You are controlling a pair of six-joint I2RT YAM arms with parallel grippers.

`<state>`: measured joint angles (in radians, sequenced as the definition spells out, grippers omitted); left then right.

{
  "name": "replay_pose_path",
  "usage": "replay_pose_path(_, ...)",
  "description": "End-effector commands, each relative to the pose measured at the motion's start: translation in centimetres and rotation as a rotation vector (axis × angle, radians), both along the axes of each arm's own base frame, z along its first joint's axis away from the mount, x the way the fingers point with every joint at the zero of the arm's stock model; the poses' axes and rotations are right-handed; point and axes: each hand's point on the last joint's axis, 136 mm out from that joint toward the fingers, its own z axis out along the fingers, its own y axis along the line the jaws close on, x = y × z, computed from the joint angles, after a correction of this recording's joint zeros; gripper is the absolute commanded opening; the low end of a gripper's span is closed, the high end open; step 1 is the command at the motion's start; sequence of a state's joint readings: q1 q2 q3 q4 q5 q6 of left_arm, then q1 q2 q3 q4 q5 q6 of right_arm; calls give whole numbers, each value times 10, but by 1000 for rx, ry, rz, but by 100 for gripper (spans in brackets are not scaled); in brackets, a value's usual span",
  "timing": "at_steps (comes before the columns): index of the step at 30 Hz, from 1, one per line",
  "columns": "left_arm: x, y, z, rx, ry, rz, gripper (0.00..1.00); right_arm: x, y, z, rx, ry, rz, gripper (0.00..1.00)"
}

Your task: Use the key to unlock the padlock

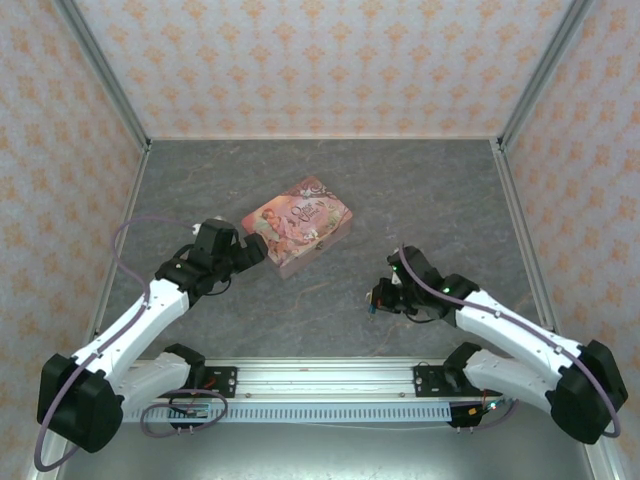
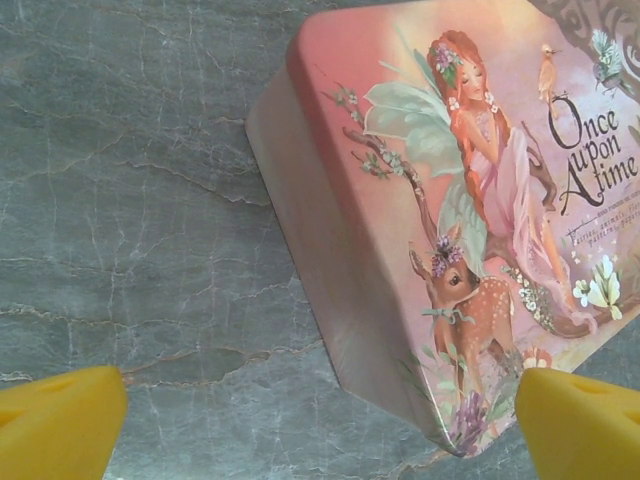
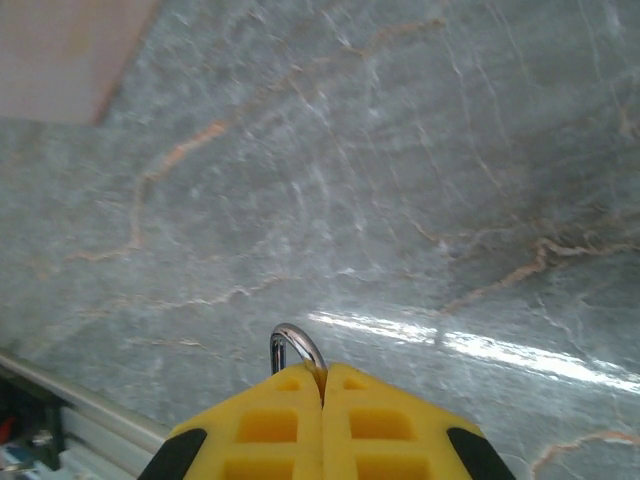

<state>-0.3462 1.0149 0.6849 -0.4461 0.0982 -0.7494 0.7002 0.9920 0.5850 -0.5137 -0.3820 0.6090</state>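
Poking from clamped R gripper [image 3: 322, 385]: padlock [image 3: 276, 350] shackle (L gripper [image 2: 320, 425] spread, by box [image 2: 480, 200]).

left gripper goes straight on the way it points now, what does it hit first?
Most likely the pink box: its near corner sits ahead, between the open fingers of the left gripper. How far off is unclear.

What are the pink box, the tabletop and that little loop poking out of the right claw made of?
The box: looks like printed tin, glossy sheen, rounded edges; could be card. The tabletop: grey veined, stone-look, probably a printed sheet. The loop in the shut right claw: shiny silvery metal, bright glints.
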Motion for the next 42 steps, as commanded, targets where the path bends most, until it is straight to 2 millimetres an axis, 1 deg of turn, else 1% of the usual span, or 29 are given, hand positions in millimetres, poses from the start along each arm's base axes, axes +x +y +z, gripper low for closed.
replay_pose_path(1, -5, 8, -10, 45, 30, -1, 100, 6, -5, -5, -102, 7, -23, 0)
replay_pose_path(5, -7, 7, -12, 40, 35, -6, 100, 12, -3, -15, -203, 11, -7, 0)
replay_pose_path(11, -8, 6, -16, 35, 51, -2, 100, 18, 4, -31, -285, 34, 25, 0)
replay_pose_path(19, -8, 5, -17, 26, 55, 3, 100, 21, 12, -47, -295, 55, 59, 1)
replay_pose_path(24, -8, 5, -18, 28, 60, 3, 100, 27, 17, -46, -291, 29, 78, 16)
replay_pose_path(27, -6, 5, -17, 33, 61, 1, 100, 33, 16, -37, -302, -16, 85, 24)
replay_pose_path(30, -4, 4, -12, 38, 53, -10, 100, 43, 13, -21, -314, -77, 85, 29)
replay_pose_path(32, -2, 3, -6, 41, 38, -22, 100, 51, 8, -9, -317, -117, 76, 32)
replay_pose_path(35, 3, 4, 6, 64, -2, -41, 100, 67, -6, 10, -320, -188, 30, 37)
replay_pose_path(38, 8, 13, 29, 145, -62, -53, 100, 84, -26, 34, -307, -282, -37, 44)
replay_pose_path(39, 11, 20, 40, 193, -91, -47, 100, 90, -34, 45, -293, -330, -64, 47)
replay_pose_path(41, 16, 37, 61, 293, -153, -15, 100, 100, -51, 61, -286, -415, -120, 55)
replay_pose_path(42, 18, 45, 73, 340, -193, 9, 100, 104, -62, 68, -295, -470, -152, 61)
